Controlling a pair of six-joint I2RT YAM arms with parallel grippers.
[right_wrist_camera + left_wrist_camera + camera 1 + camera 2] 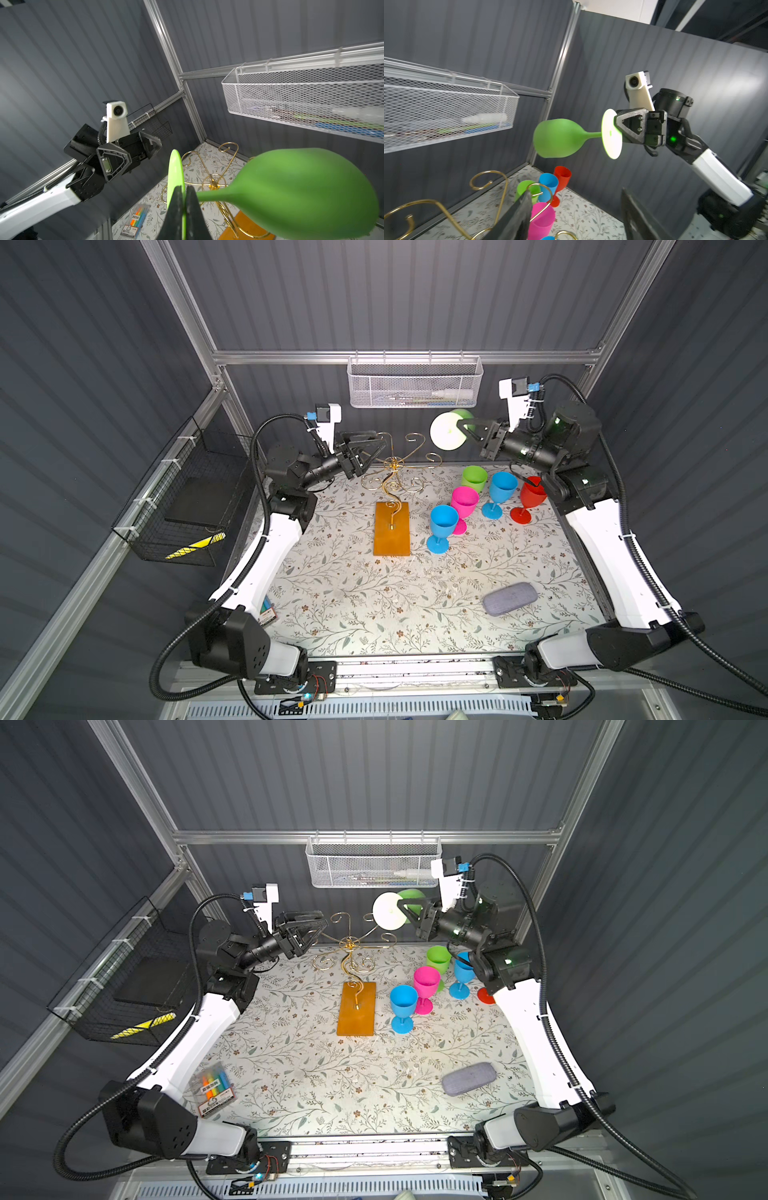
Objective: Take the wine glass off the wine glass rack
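The green wine glass [448,432] [389,912] [558,138] [301,193] hangs in the air on its side, clear of the wine glass rack. My right gripper [461,425] [402,905] [617,125] [184,189] is shut on the edge of the glass's round foot. The gold wire rack [392,485] [353,965] [501,187] [212,180] stands on its orange base [390,531], and no glass shows on its arms. My left gripper [380,443] [322,921] [575,207] is open beside the rack's upper left arms, holding nothing.
Right of the rack stand a green cup [473,477], a pink one [464,502], two blue ones [442,524] and a red one [532,495]. A white mesh basket [415,385] hangs on the back wall and a black wire basket [187,506] on the left. A grey case [509,598] and a marker pack [214,1088] lie near the front.
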